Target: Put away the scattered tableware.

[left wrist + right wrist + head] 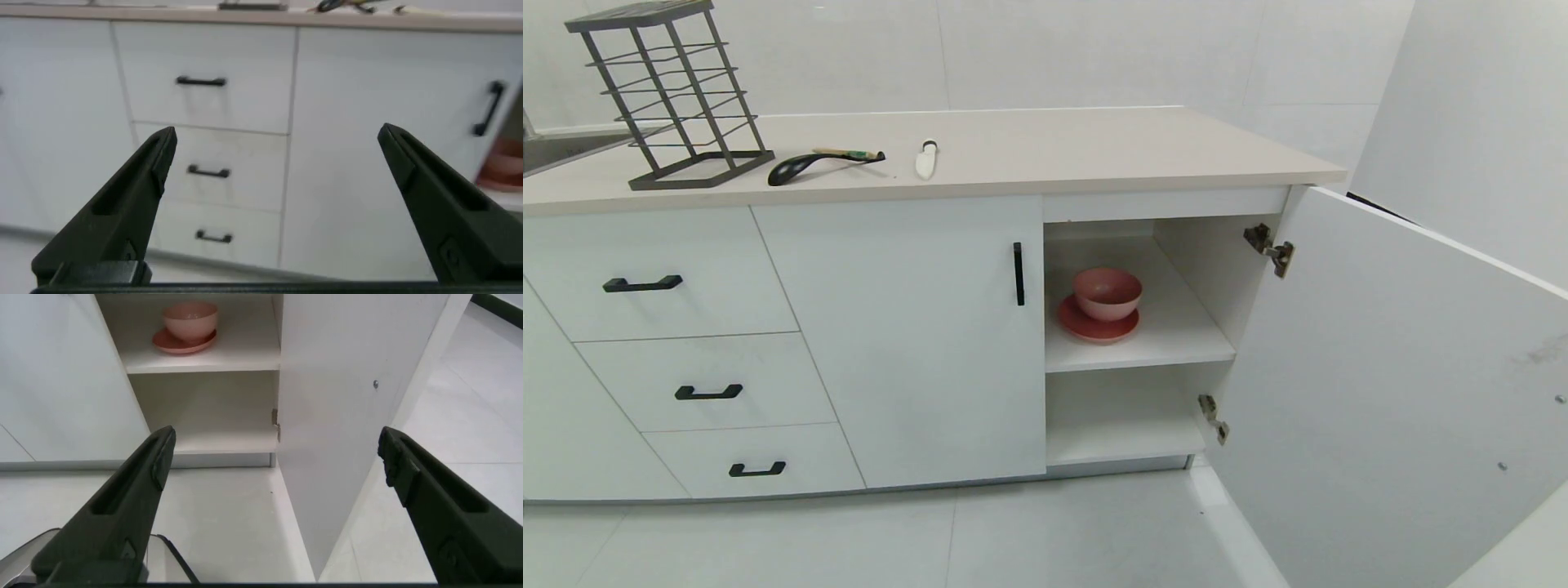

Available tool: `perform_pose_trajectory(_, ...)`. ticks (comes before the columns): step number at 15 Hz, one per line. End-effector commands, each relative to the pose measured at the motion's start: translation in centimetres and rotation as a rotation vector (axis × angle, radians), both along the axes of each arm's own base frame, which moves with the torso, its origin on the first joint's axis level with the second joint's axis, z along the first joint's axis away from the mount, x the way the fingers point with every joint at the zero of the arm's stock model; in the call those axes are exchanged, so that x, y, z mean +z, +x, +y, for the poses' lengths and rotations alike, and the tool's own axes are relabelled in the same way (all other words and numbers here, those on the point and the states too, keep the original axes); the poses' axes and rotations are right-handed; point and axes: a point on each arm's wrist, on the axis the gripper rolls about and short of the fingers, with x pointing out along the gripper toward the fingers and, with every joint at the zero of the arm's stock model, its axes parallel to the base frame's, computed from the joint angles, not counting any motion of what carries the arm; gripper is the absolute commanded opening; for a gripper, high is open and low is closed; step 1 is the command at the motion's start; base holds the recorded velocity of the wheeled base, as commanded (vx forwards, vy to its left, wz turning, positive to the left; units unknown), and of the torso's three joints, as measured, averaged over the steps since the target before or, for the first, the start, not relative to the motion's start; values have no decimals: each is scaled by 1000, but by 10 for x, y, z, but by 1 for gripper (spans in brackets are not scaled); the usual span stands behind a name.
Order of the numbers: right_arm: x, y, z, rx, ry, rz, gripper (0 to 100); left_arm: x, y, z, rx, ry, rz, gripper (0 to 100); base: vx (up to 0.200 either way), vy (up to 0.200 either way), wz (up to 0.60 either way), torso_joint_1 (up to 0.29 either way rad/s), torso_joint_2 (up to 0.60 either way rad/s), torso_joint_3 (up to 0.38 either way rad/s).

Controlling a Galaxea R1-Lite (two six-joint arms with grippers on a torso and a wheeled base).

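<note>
Pink bowl [1107,292] on plate [1094,330]; perhaps a white spoon [926,158] on countertop [1062,147]

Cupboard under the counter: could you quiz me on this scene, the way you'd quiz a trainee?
1. True or false: the pink bowl sits on the red plate on the upper shelf.
2. What lies on the counter near the wire rack? A) a black spoon and a white utensil B) two cups C) a pan
3. Fill in: the left hand and the right hand are both ____.
Key: 1 true; 2 A; 3 open.
</note>
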Motion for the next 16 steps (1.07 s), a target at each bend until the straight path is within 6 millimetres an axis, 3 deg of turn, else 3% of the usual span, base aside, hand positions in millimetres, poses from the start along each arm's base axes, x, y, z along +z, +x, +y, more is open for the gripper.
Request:
perform_pose_trajectory(1,0,1,0,0,0,6,100,-15,-1,-1,40,2,49,100,0,0,0,0,0,0)
perform_pose_trajectory(7,0,1,0,-2,-1,6,100,-30,2,-3,-45,79,211,100,0,0,0,0,0,0)
perform_pose_trajectory(10,0,1,0,0,-4,6,100,-33,-4,-5,62,73,175,100,0,0,0,0,0,0)
perform_pose_trajectory(16,0,1,0,0,-4,6,100,-36,-6,-7,-102,28,143,100,0,0,0,0,0,0)
